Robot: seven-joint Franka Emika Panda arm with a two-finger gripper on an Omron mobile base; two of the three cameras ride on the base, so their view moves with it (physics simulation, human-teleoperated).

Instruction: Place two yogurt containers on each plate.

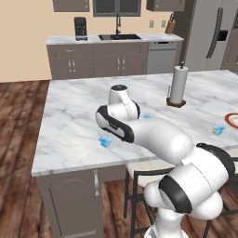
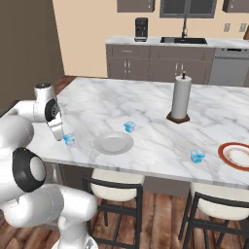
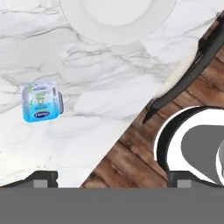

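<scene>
While the end effector [image 3: 112, 178] hangs released, three yogurt containers [image 2: 69, 139] and two plates [image 2: 113, 143] sit on the counter [image 2: 146, 107].

Glossy white rounded arm [image 1: 158, 137] with black joint bands.

Flat, even rendered lighting in all three views, bright, no obvious single source. White marble island counter [image 1: 69, 121] evenly lit, no glare or hot spots. Shadows soft and faint: small dark patch around the brown angular base of the white paper-towel roll [image 2: 179, 99], weak shading under the small light-blue and white yogurt cup [image 3: 40, 102] on its right side in the hand view. Glossy white robot arm [image 1: 160, 137] shows smooth shading, mild highlights. Low resolution everywhere, soft edges, slight pixelation; cup label unreadable. Pale grey-white round plate [image 2: 113, 143] low contrast against the marble. No motion blur, no visible edge distortion.
</scene>
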